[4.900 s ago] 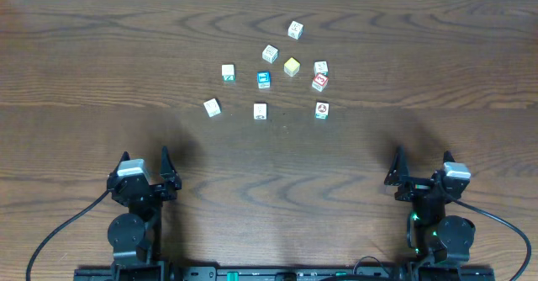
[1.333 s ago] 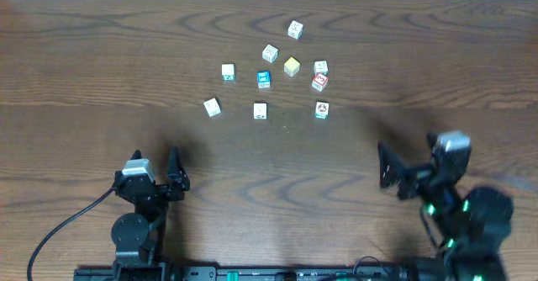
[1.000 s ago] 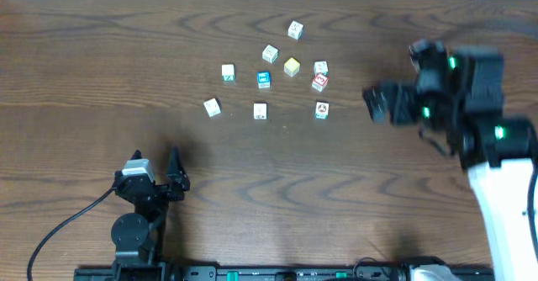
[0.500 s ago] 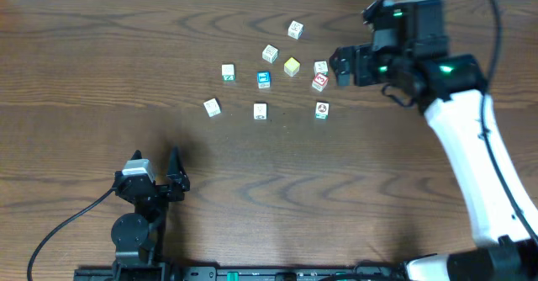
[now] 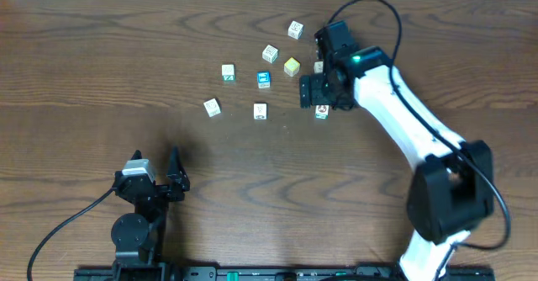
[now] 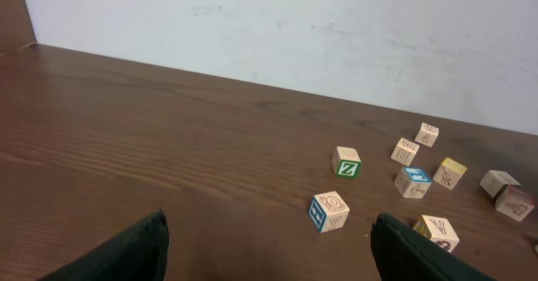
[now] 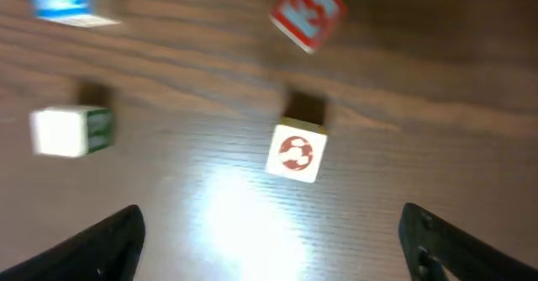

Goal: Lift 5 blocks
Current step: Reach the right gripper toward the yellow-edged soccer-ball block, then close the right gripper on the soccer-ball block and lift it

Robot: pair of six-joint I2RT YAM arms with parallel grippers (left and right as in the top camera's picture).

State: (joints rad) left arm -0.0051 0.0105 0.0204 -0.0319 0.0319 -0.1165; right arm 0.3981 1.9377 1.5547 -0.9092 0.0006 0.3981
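2 tools spread: right tool [image 7: 269,243] near red-marked block [image 7: 296,155], left tool [image 6: 269,260] facing Z cube [image 6: 346,162].

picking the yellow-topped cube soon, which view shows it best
Left wrist: the yellow-topped cube looks largest there, with its top and a side face both visible. Overhead shows it tiny, top only. Right wrist does not show it.

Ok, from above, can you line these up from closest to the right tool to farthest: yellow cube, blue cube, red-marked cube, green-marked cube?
1. Red-marked cube, just below the right tool in the overhead view.
2. Yellow-topped cube, up and to its left.
3. Blue-faced cube, farther left.
4. Green-marked cube, farthest left.
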